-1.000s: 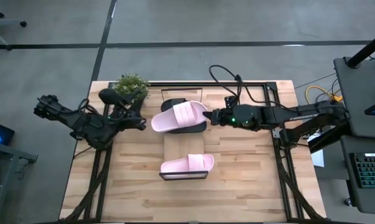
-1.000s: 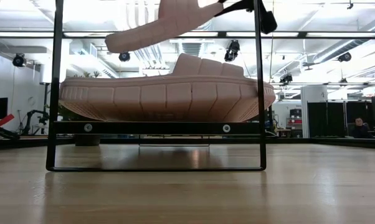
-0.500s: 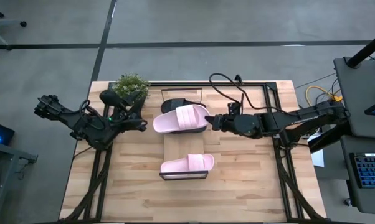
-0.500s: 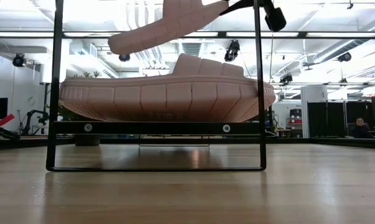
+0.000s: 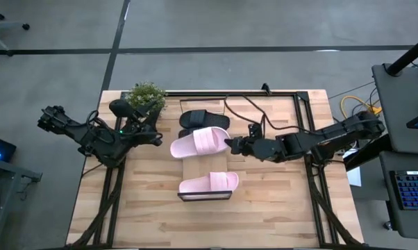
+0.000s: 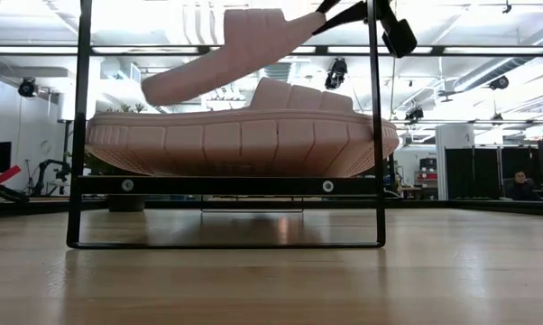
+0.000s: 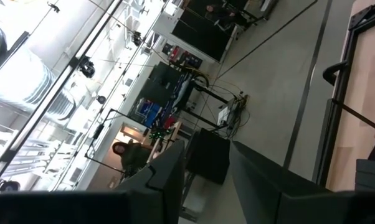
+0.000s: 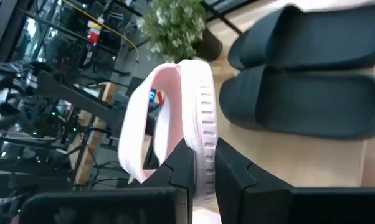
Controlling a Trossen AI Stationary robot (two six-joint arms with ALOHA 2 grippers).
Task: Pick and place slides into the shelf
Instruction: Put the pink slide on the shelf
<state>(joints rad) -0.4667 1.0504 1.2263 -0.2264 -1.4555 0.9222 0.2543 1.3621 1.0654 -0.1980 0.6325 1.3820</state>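
Here, the right gripper (image 5: 231, 145) pinches a pink slide (image 5: 198, 143) by its end, held tilted in the air above the shelf (image 5: 195, 164). A second pink slide (image 5: 208, 184) rests on the shelf. The left gripper (image 5: 155, 138), fingers apart, waits beside the plant (image 5: 146, 95).

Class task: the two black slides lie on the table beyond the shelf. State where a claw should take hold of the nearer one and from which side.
Grip the nearer black slide across its wide strap, coming down from above. It lies flat and upright, so the strap arches over the sole as its one raised part. The right claw, shut on the pink slide, is busy; the left claw waits beside the plant.
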